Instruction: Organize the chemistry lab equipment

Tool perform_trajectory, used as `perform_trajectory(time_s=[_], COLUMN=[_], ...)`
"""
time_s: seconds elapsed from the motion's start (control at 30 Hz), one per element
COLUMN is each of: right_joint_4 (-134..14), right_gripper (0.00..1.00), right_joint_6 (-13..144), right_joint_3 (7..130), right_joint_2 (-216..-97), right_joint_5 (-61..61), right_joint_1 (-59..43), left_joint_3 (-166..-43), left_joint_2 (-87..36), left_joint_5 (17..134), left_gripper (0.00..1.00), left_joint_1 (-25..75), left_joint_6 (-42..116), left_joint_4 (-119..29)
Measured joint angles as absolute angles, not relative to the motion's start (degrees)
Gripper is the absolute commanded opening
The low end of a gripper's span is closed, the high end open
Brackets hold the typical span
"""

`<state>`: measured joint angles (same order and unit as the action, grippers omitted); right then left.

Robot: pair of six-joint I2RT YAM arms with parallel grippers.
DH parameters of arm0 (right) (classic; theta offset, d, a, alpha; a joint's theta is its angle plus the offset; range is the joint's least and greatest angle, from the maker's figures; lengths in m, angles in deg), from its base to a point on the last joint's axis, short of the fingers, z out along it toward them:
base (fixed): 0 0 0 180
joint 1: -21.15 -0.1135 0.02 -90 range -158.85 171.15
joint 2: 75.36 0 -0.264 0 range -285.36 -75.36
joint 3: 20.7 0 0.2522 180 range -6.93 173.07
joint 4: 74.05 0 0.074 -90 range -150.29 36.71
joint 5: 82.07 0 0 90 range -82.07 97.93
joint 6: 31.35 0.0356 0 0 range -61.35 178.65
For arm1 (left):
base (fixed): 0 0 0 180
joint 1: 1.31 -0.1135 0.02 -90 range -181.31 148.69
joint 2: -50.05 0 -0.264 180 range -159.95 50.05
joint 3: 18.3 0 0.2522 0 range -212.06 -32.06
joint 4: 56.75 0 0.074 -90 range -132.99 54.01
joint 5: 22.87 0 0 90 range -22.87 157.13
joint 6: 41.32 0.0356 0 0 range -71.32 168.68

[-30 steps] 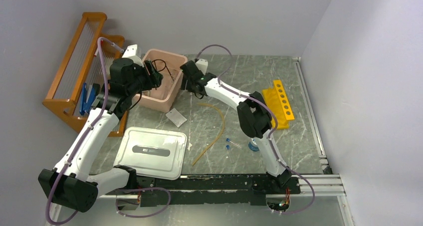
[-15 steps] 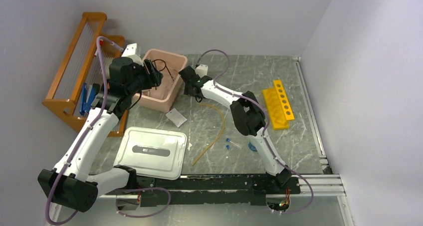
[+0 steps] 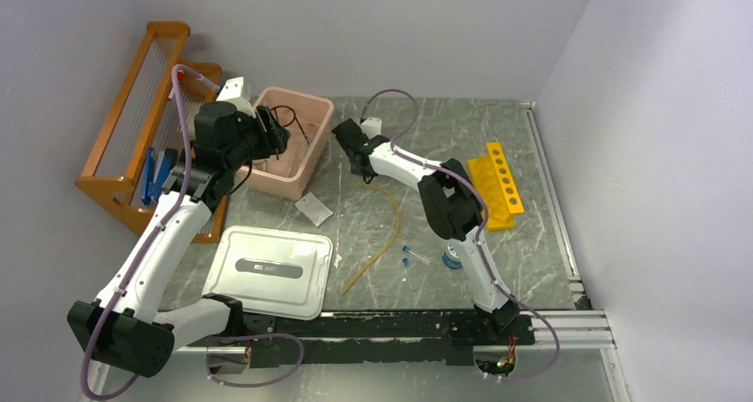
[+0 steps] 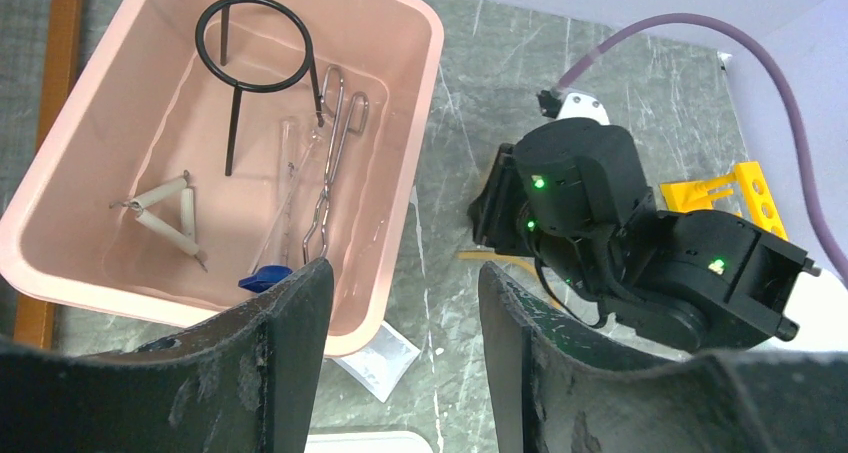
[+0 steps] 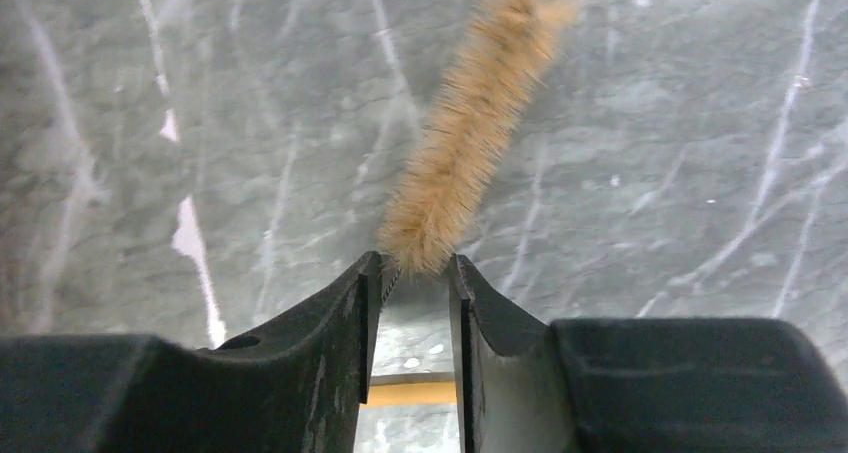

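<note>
Straddling the fuzzy tip of the brush (image 5: pixel 470 123), the right gripper (image 5: pixel 412 273) has its jaws narrow; whether they bite yet, I can't tell. The brush lies mid-table, tail trailing toward 6 o'clock. Best squeeze firmly past the fluff, lift high, then swing to the tub (image 4: pixel 412 163) at 10 o'clock. The left gripper (image 4: pixel 400 303) hangs there, jaws apart, empty.

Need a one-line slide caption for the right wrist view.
Right gripper closing around the bristled end of a tan brush lying on the grey marbled table.
</note>
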<state>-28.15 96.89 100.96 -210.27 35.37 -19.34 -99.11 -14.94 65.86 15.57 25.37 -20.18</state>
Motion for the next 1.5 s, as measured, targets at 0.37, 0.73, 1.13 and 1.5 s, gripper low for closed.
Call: perform_trajectory(time_s=[0.37, 0.73, 1.13, 1.5], right_joint_4=[-29.3, -30.5, -46.9, -69.0], right_gripper=[0.36, 0.0, 0.0, 0.0], right_joint_6=[94.9, 100.8, 100.9, 104.4], right_joint_3=[98.6, 98.2, 83.2, 71.3], right_joint_2=[-208.6, -208.4, -195.7, -176.3], right_joint_5=[29.9, 27.2, 17.4, 1.0], right_joint_1=[-16.5, -16.6, -15.0, -14.4], left_joint_3=[-99.1, -99.1, -99.0, -95.5], left_joint_2=[-15.2, -15.2, -17.2, -24.2], left_joint_5=[65.9, 66.0, 74.8, 90.0], left_gripper=[0.6, 0.61, 0.8, 0.72], left_joint_1=[15.7, 15.7, 15.8, 15.8], left_joint_6=[25.3, 25.3, 25.1, 21.6], left_joint_4=[-20.2, -20.2, -22.3, -31.6])
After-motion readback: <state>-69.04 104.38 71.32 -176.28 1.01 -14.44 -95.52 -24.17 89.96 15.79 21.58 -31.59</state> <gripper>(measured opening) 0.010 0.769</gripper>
